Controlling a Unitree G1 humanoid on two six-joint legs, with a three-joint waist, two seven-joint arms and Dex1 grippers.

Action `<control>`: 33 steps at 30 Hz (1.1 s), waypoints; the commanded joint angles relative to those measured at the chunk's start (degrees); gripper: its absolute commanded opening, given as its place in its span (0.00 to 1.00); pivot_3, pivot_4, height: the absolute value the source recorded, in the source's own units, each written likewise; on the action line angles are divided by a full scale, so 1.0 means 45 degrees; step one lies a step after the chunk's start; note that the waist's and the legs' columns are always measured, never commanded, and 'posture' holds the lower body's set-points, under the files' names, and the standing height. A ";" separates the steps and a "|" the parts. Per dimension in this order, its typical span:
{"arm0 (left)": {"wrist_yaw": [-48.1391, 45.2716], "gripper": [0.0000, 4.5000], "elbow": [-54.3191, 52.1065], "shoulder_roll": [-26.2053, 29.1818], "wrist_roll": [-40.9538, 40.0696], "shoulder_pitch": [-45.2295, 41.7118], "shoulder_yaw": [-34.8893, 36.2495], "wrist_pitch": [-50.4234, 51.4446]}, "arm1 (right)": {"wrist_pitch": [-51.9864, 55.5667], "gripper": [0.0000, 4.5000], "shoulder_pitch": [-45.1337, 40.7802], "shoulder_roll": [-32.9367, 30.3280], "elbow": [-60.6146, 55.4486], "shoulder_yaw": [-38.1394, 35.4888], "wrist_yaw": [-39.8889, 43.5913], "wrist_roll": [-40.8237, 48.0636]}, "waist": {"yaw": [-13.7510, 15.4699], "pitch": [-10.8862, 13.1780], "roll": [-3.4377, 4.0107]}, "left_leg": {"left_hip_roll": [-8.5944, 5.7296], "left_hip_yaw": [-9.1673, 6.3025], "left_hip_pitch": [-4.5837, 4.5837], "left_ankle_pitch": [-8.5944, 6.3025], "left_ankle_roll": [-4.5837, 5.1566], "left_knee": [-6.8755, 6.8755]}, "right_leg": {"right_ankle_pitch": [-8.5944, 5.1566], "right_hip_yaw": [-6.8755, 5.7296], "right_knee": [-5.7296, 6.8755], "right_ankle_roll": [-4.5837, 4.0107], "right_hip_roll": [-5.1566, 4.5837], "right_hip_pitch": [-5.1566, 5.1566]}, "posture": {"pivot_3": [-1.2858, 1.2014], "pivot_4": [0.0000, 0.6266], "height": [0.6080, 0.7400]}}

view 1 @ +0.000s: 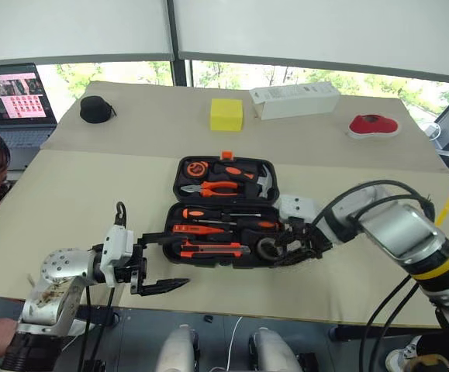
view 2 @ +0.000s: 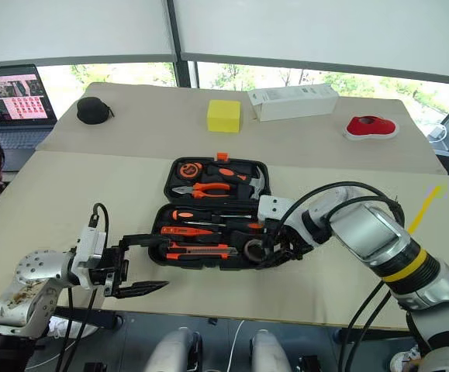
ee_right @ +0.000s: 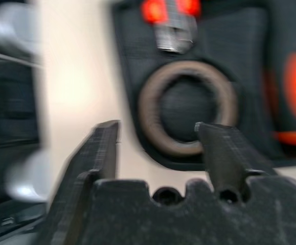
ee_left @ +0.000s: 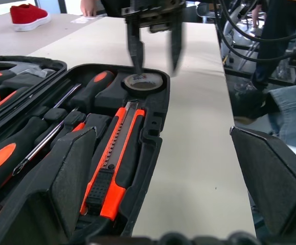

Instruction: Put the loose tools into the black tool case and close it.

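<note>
Hovering over the near right corner of the black tool case [view 1: 226,211], the right hand [ee_left: 155,51] had its two ribbed black fingers spread, empty, just above the small dark tape roll [ee_left: 143,82] seated in its round moulded slot. Beside it lay the utility knife [view 1: 210,249] and screwdrivers [view 1: 208,213] in their recesses. The left hand [view 1: 160,261], fingers wide apart, held nothing by the case's near left edge on the beige counter [view 1: 77,209].
</note>
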 commanded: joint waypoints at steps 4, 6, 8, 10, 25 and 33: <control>0.2583 1.00 -0.0107 -0.0214 -0.0608 -0.0281 0.1288 0.1703 | -0.3139 0.67 0.0911 0.0088 0.2481 -0.3226 -0.0050 0.0673 | 0.0017 0.0003 -0.0012 | -0.0004 -0.0011 0.0007 0.0000 0.0000 0.0007 | 0.0000 -0.0006 -0.0001 0.0001 0.0001 0.0018 | 0.52 0.24 1.00; 0.4166 0.88 0.0590 -0.0504 -0.0153 -0.0941 0.1688 0.2179 | -0.5023 0.55 0.1504 0.0615 0.3739 -0.4339 -0.0713 0.0543 | 0.0042 0.0003 -0.0016 | -0.0006 -0.0012 0.0005 0.0000 0.0000 0.0011 | 0.0001 -0.0013 -0.0002 0.0002 -0.0001 0.0020 | 0.52 0.24 1.00; 0.5916 0.76 0.1318 -0.0843 0.0530 -0.1622 0.2035 0.2411 | -0.6840 0.45 0.1979 0.0949 0.4838 -0.4835 -0.1576 -0.0100 | 0.0038 0.0003 -0.0018 | -0.0008 -0.0011 0.0006 0.0001 0.0001 0.0012 | 0.0002 -0.0012 -0.0001 0.0003 0.0001 0.0023 | 0.52 0.24 1.00; 0.7356 0.61 0.2003 -0.1222 0.0941 -0.2153 0.2223 0.2811 | -0.8004 0.30 0.2171 0.1372 0.5930 -0.4883 -0.2900 -0.1034 | 0.0036 0.0002 -0.0021 | -0.0009 -0.0017 0.0012 0.0001 0.0001 0.0019 | 0.0002 -0.0012 0.0012 0.0004 0.0007 0.0030 | 0.52 0.24 1.00; 0.8042 0.00 0.3805 -0.2529 0.2167 -0.4400 -0.0073 0.4692 | -1.1970 0.00 0.1374 0.4442 0.9464 -0.4122 -0.4618 -0.3185 | -0.0213 0.0005 -0.0025 | -0.0019 -0.0003 0.0007 0.0008 -0.0011 0.0004 | 0.0006 0.0012 0.0044 0.0005 0.0005 0.0006 | 0.52 0.24 1.00; 0.6577 0.00 0.3035 -0.2000 0.1689 -0.3833 -0.0414 0.5550 | -0.9911 0.00 0.3244 0.4170 0.5899 -0.4360 -0.4218 -0.2612 | -0.0182 0.0004 -0.0024 | -0.0020 -0.0008 0.0008 0.0007 -0.0011 0.0000 | 0.0005 0.0005 0.0040 0.0007 0.0002 0.0009 | 0.52 0.24 1.00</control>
